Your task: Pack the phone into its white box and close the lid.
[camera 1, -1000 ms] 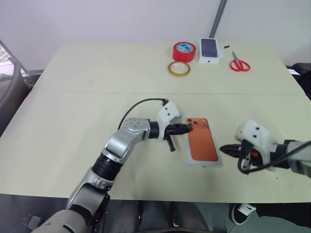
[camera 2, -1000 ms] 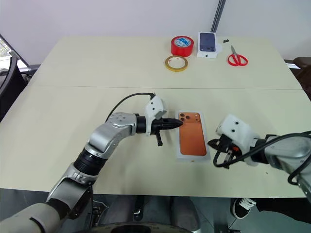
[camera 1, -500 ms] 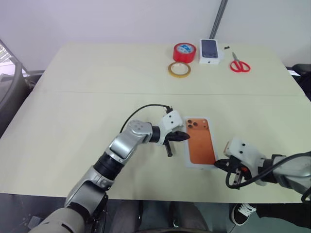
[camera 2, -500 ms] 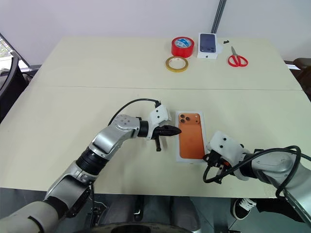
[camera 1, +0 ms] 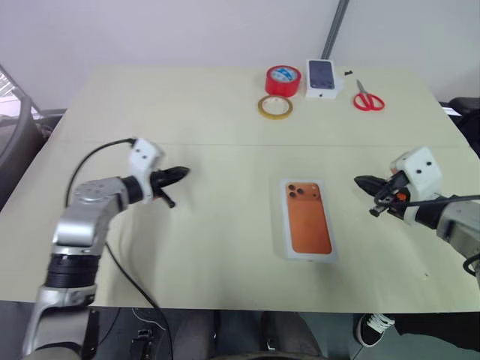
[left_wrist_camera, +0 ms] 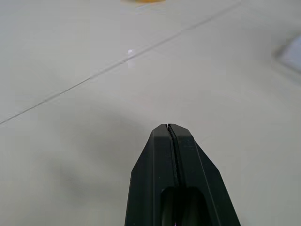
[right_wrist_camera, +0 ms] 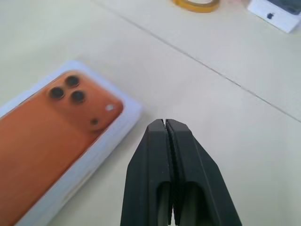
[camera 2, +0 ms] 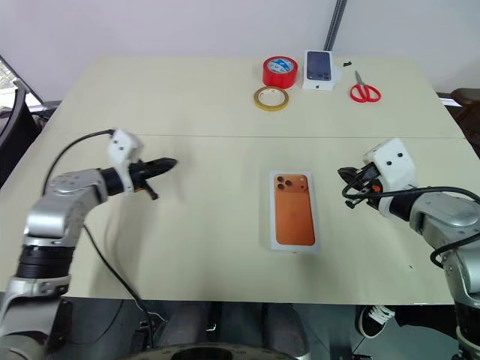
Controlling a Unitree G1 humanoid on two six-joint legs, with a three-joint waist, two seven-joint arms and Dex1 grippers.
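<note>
The lid (camera 1: 306, 218), white with an orange phone pictured on its top, lies flat in the middle of the table, and its white side wall (right_wrist_camera: 101, 141) faces the right wrist view. Beneath the lid, the white box cannot be told apart from it. The phone is hidden. My left gripper (camera 1: 182, 172) is shut and empty, hovering far to the left of the lid with its tip (left_wrist_camera: 168, 126) pointing toward it. To the right of the lid my right gripper (camera 1: 358, 180) is also shut and empty, its closed tip (right_wrist_camera: 164, 122) aimed at the lid's camera end.
At the table's far edge sit a red tape roll (camera 1: 283, 79), a yellow tape ring (camera 1: 275, 106), a small white box picturing a dark phone (camera 1: 322, 77) and red scissors (camera 1: 368, 98). A seam (camera 1: 225, 144) crosses the table behind the lid.
My left gripper has swung away from the lid's left edge, far out to the left. My right gripper has drawn back to the right and farther up the table. The lid's near end has shifted slightly to the left.
</note>
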